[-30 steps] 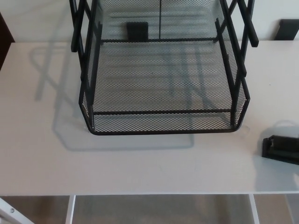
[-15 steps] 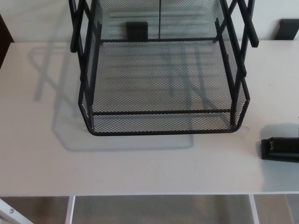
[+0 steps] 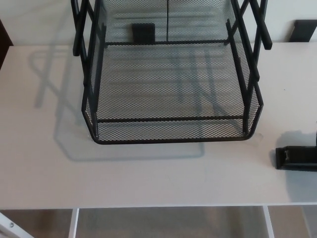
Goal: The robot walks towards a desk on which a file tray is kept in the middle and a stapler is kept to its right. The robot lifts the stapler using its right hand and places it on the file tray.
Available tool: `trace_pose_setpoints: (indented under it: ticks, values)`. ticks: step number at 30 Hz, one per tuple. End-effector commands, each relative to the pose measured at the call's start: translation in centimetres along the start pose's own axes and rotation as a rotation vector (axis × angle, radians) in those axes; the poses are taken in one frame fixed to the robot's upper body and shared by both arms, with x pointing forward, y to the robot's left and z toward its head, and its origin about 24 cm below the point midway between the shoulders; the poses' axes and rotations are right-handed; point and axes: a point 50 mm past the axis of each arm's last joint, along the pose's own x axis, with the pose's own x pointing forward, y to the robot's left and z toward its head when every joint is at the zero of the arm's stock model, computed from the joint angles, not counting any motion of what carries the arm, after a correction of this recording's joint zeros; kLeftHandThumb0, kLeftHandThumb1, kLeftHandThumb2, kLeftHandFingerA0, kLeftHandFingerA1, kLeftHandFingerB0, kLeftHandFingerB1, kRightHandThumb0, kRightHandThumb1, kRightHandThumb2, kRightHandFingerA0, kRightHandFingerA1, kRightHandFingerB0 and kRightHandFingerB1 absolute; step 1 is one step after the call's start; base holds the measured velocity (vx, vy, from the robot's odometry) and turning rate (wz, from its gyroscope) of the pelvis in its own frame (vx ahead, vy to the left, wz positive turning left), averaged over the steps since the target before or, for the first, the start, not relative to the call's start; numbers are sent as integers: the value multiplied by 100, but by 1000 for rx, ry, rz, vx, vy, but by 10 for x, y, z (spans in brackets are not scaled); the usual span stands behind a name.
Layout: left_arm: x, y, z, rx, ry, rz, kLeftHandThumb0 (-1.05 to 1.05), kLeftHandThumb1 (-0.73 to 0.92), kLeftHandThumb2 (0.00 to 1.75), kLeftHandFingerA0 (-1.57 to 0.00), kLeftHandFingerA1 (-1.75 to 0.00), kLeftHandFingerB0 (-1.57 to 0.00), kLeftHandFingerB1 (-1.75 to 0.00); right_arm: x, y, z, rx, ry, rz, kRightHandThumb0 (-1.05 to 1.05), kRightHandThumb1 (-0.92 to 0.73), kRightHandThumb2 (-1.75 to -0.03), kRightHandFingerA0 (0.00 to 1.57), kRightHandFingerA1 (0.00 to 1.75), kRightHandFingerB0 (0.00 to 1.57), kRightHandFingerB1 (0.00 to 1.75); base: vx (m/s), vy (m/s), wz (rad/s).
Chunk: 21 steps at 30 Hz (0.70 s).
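Note:
A black wire-mesh file tray (image 3: 171, 134) stands in the middle of the white desk (image 3: 148, 173), its open front facing me and its upper tiers rising out of the picture. The black stapler (image 3: 296, 157) lies flat on the desk to the tray's right, cut off by the picture's right edge. A dark sliver (image 3: 315, 138) shows at that edge just above the stapler, with a grey shadow spread around it. It looks like part of my right hand, but too little shows to read it. My left hand is out of the picture.
Two black brackets sit at the desk's back edge, one (image 3: 143, 32) seen through the tray's mesh and one (image 3: 303, 29) at the far right. The desk's front edge (image 3: 148, 207) runs across the bottom, with white legs and floor below.
The shadow above the stapler has grown larger and darker, and a dark sliver has come in at the right edge. The tray lies where it was, but the stapler has turned slightly; the view shifted slightly.

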Motion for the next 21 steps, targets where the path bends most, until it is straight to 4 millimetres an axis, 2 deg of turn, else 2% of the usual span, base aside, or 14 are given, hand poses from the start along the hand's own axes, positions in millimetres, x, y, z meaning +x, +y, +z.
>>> trace_pose_setpoints:
  ticks: [1, 2, 4, 5, 6, 7, 8, 10, 11, 12, 13, 15, 19, 21]
  values:
    - [-5, 14, -1, 60, -1, -21, -92, 65, 130, -40, -83, -4, -58, -24, -33, -21, 140, -13, -621, -9, -66, -83, 90, 164, 73, 140, 0, 0, 0]
    - [-5, 14, -1, 56, -1, -17, -92, 65, 130, -41, -83, -3, -58, -25, -49, -24, 201, -4, -686, -10, -60, -87, 92, 159, 81, 136, 0, 0, 0]
    - [-5, 13, -2, 69, -2, -26, -95, 64, 130, -45, -86, -5, -63, -28, -70, -27, 274, 11, -736, -9, -59, -87, 93, 162, 82, 138, 0, 0, 0]
    - [-5, 13, -2, 70, -2, -26, -95, 64, 130, -45, -86, -5, -63, -29, -71, -27, 279, 9, -741, -9, -59, -87, 93, 162, 82, 138, 0, 0, 0]
    - [-5, 13, -2, 77, 1, -20, -94, 62, 129, -55, -90, -10, -67, -29, -80, -29, 298, 13, -761, -12, -61, -92, 90, 167, 75, 141, 0, 0, 0]
    - [-4, 13, -3, 88, 6, -11, -94, 62, 129, -55, -90, -10, -67, -31, -94, -33, 327, 17, -789, -12, -61, -92, 90, 167, 75, 141, 0, 0, 0]
    - [-4, 13, -2, 95, 6, -14, -91, 62, 129, -55, -89, -10, -67, -32, -101, -34, 325, 23, -804, -14, -56, -102, 86, 165, 76, 139, 0, 0, 0]
    - [-5, 14, -4, 120, 5, -14, -92, 63, 130, -56, -89, -10, -67, -35, -118, -37, 325, 25, -852, -12, -64, -77, 95, 172, 70, 141, 0, 0, 0]
    - [-5, 14, -4, 115, 7, -12, -92, 63, 130, -56, -89, -10, -67, -36, -122, -37, 320, 24, -866, -12, -64, -77, 95, 172, 70, 141, 0, 0, 0]
    - [-5, 14, -4, 119, 2, -16, -95, 65, 131, -55, -90, -10, -68, -37, -129, -38, 325, 15, -910, -17, -63, -75, 83, 175, 73, 153, 0, 0, 0]
    - [-6, 14, -4, 119, 0, -19, -96, 66, 133, -53, -89, -8, -67, -37, -134, -38, 323, 4, -923, -17, -58, -93, 84, 169, 77, 149, 0, 0, 0]
    - [-6, 15, -4, 128, -3, -24, -98, 67, 134, -57, -92, -8, -68, -39, -147, -39, 318, -19, -958, -19, -56, -103, 88, 165, 78, 142, 0, 0, 0]
    - [-6, 15, -5, 110, 0, -31, -95, 65, 132, -56, -91, -10, -68, -42, -176, -40, 330, -28, -994, -25, -61, -97, 85, 165, 78, 145, 0, 0, 0]
    - [-6, 15, -5, 106, 4, -27, -98, 66, 133, -54, -90, -7, -67, -43, -184, -39, 318, -30, -1033, -21, -57, -103, 90, 166, 79, 144, 0, 0, 0]
